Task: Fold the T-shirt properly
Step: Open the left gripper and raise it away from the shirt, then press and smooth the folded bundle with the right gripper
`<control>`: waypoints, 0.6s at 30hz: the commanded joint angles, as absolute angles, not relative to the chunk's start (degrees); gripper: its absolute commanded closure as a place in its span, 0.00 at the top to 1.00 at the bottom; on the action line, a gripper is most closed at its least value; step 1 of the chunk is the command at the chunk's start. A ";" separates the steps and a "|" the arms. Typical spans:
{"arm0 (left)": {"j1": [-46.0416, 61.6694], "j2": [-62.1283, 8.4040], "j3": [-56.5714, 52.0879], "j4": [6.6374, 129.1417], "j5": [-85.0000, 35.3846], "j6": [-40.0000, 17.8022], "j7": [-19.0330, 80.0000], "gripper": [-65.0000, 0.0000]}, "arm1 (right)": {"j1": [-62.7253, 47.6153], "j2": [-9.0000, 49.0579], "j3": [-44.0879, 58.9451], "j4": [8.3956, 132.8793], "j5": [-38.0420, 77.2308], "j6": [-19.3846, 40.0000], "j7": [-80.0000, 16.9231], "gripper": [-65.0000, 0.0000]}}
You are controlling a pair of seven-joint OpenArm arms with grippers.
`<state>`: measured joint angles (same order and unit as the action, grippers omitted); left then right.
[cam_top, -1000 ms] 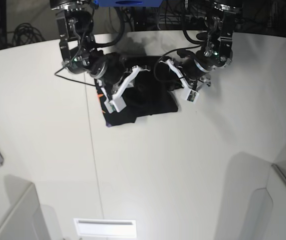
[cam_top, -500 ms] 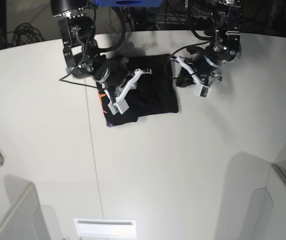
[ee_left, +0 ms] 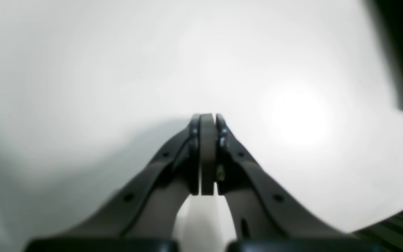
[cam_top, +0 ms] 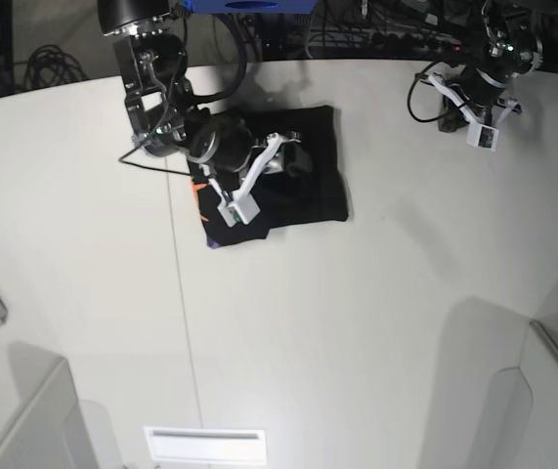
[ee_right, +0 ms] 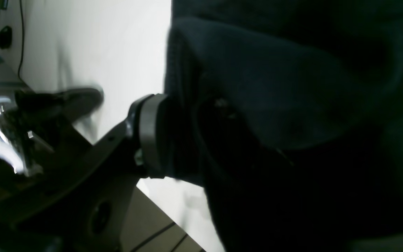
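My right claw (ee_right: 189, 101) stands with its jaws parted, low over the folds of the T-shirt (cam_top: 325, 191); one finger shows plainly against the cloth while the other is lost in black, so I cannot tell whether any fabric is pinched, though I judge it loose. My left claw (ee_left: 207, 120) is fully closed on nothing, over bare table (cam_top: 357, 342) well apart from the shirt, which lies near the table's far side, beneath and beside my right arm. I judge the step in hand to be freeing the right claw from a gathered layer. I should lift it straight up with the jaws kept apart, so that neither finger hooks the loose flap, then draw aside once the tips are clear. After that, light strokes from the middle outward would flatten the ridges better than a hard push, which could drag the whole bundle. The cloth is matt, soft and finely knit, heaped in rounded, overlapping folds; its outline is a rough, compact block with an uneven near edge. Orange marking (cam_top: 200, 195) runs along one side, and a little purple (cam_top: 212, 242) shows at the near corner. The smooth, pale tabletop probably offers it little grip.
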<state>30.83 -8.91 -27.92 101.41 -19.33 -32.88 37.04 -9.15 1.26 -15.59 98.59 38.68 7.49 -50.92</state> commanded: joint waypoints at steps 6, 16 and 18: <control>31.52 -9.27 -30.37 102.20 -20.09 -33.27 36.26 0.00 | -4.97 1.71 -23.60 99.56 39.78 -0.92 -49.80 0.46; 31.52 -9.36 -30.37 102.20 -20.09 -33.27 36.26 0.00 | 2.86 1.71 -36.62 95.52 39.78 -7.60 -50.15 0.45; 31.52 -9.36 -30.37 102.20 -20.09 -33.27 36.26 0.00 | 5.14 1.71 -40.92 95.60 39.78 -8.92 -50.24 0.45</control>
